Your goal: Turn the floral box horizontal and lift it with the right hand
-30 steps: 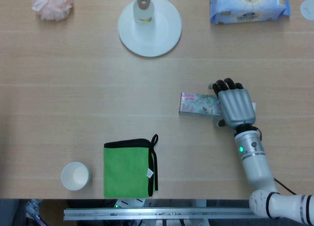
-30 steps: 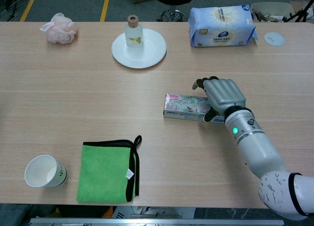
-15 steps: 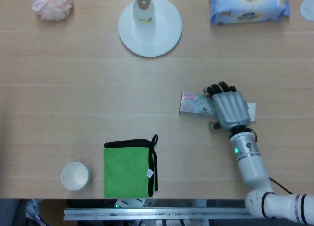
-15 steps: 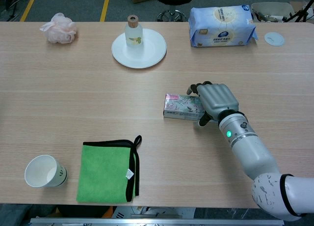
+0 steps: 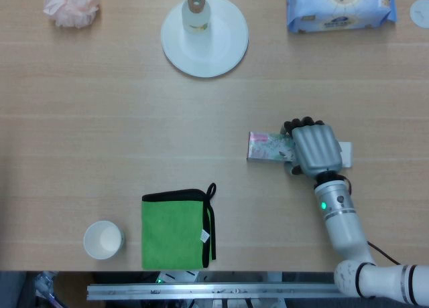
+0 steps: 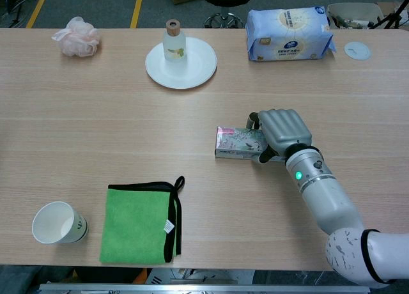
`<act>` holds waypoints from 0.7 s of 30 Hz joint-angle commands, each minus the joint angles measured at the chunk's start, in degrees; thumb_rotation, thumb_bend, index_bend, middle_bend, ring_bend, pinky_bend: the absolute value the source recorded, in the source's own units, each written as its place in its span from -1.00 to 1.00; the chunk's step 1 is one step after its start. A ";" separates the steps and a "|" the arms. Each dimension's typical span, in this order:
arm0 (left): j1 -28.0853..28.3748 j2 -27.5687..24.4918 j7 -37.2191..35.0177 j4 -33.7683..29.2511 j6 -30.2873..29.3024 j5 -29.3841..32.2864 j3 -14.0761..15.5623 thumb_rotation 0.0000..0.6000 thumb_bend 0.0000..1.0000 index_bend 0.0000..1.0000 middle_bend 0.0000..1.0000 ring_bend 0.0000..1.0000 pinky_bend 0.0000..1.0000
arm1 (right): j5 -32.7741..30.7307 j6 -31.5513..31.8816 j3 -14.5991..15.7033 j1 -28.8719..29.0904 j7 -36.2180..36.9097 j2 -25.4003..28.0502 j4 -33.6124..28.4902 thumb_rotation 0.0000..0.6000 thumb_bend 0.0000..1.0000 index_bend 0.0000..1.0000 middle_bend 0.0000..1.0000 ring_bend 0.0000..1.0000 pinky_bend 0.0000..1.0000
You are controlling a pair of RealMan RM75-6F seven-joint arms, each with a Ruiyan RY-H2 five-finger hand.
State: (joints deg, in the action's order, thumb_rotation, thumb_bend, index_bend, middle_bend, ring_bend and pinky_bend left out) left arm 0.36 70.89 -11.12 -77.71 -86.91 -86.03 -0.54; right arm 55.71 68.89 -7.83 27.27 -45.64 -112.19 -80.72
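The floral box [image 5: 267, 147] lies flat on the wooden table, its long side running left to right, right of centre; the chest view shows the same floral box [image 6: 238, 142]. My right hand [image 5: 315, 149] sits over its right half, fingertips curled over the far edge and the thumb against the near side, gripping it. A white end of the box [image 5: 345, 154] pokes out to the right of the hand. In the chest view the right hand [image 6: 284, 131] hides the box's right part. The left hand shows in neither view.
A folded green cloth [image 5: 174, 231] and a paper cup [image 5: 102, 240] lie near the front left. At the back are a white plate [image 5: 228, 50] with a small bottle [image 5: 196, 10], a blue tissue pack [image 5: 338, 7] and a pink puff [image 5: 72, 5].
My right hand slid left along the box and curled its fingers tighter over the far edge. The box shifted a little to the right and toward me.
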 commanded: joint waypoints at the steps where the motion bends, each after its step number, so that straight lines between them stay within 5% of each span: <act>1: -0.02 -0.02 -0.03 -0.02 0.01 0.04 -0.02 1.00 -0.82 -0.71 -0.70 -0.58 -0.20 | 0.14 0.12 0.20 -0.03 0.10 -0.15 0.33 1.00 -0.66 -0.17 -0.17 -0.37 -0.15; 21: 0.30 -0.12 1.08 -0.58 0.24 -0.22 -0.16 1.00 -0.82 -0.71 -0.70 -0.58 -0.20 | 11.21 5.12 -0.70 -2.49 15.77 3.12 -2.75 1.00 -0.59 -0.07 -0.09 -0.27 -0.07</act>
State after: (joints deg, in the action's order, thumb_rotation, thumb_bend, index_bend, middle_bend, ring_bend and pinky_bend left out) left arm 0.63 70.80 -10.10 -78.23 -86.68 -86.23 -0.69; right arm 65.43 73.10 -7.97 25.19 -31.80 -109.93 -82.58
